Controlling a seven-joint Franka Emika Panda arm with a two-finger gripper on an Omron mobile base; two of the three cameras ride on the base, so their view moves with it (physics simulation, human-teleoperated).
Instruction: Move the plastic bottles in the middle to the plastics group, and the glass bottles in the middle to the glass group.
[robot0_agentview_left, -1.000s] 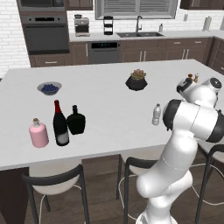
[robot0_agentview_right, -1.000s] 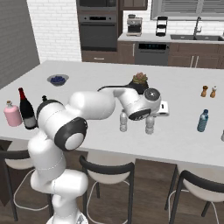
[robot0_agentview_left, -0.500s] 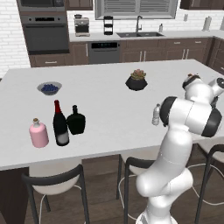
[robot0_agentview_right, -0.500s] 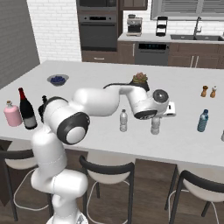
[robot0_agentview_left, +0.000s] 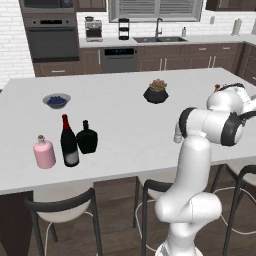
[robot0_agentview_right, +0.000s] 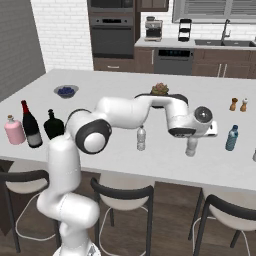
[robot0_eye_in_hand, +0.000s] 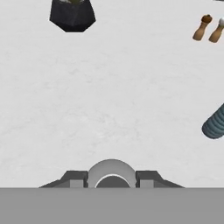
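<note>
- Near the right end of the table (robot0_agentview_right: 120, 80), a clear bottle (robot0_agentview_right: 191, 148) is clenched around its body by the pincer (robot0_eye_in_hand: 111, 179), close to the blue bottle (robot0_agentview_right: 231, 138).
- The blue bottle could be toppled if the load is swung in too low.

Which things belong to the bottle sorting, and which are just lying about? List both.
Job: gripper, held clear bottle, standing clear bottle, wine bottle, pink bottle, black flask, blue bottle.
Lying about: shakers, plant pot, berry bowl.

Home kitchen, wall oven (robot0_agentview_left: 53, 37), sink (robot0_agentview_left: 159, 38), island counter (robot0_agentview_left: 125, 120), stools (robot0_agentview_left: 62, 210)
</note>
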